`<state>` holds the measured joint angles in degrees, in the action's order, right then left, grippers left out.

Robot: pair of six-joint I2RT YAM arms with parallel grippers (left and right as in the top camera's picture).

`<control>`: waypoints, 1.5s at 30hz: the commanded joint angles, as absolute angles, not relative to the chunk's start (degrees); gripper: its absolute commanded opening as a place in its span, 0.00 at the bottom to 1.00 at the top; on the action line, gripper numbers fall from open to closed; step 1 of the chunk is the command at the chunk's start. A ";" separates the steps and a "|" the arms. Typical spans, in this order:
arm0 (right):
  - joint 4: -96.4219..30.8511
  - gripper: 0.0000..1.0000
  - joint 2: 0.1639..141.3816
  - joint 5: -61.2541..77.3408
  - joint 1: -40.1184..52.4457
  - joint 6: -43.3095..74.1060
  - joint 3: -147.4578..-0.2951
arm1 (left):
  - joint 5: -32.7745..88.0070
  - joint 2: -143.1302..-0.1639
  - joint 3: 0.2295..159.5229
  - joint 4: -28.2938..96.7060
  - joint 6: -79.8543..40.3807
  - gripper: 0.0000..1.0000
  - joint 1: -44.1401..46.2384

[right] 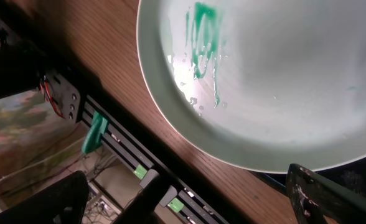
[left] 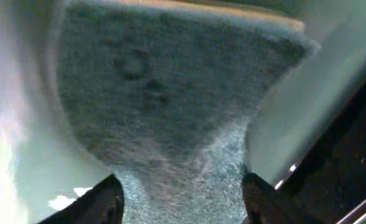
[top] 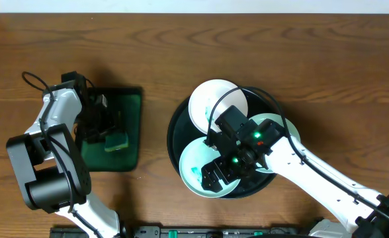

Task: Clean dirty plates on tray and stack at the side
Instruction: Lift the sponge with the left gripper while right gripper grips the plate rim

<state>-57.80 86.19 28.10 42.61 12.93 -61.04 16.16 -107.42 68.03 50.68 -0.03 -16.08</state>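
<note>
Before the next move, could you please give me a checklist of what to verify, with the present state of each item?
1. The sponge lies between the fingers of the left gripper: ok.
2. The left gripper holds the sponge firmly: cannot tell.
3. The right gripper is open and empty: ok.
4. The right gripper is over the smeared plate: ok.
5. The smeared plate is held steady for wiping: not ok, nothing grips it.

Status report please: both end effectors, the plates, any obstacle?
Left end effector pinching sponge on green tray. Right end effector open over smeared plate in black tray. None stacked aside. Nothing in the way.
</note>
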 commanded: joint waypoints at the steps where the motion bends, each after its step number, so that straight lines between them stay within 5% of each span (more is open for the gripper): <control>1: -57.89 0.99 86.52 28.84 43.03 12.08 -62.00 | 15.05 -107.66 68.86 50.72 -3.18 0.59 -16.32; 13: -57.84 0.99 86.52 28.84 43.03 11.46 -62.00 | 2.02 -107.66 68.86 53.19 -18.35 0.70 -16.32; 15: -57.80 0.99 86.52 28.82 43.03 11.38 -62.00 | 2.07 -107.66 68.86 53.30 -18.26 0.58 -16.25; 22: -57.80 0.99 86.52 28.84 43.03 10.59 -62.00 | 4.67 -107.66 68.88 52.40 -7.29 0.59 -13.32; 34: -57.87 0.99 86.52 28.84 43.20 10.59 -62.00 | 4.14 -107.66 68.88 51.27 -5.37 0.09 -10.96; 45: -58.30 0.99 86.52 29.02 43.24 10.61 -62.00 | 2.28 -106.67 69.25 52.58 -5.34 0.07 -10.94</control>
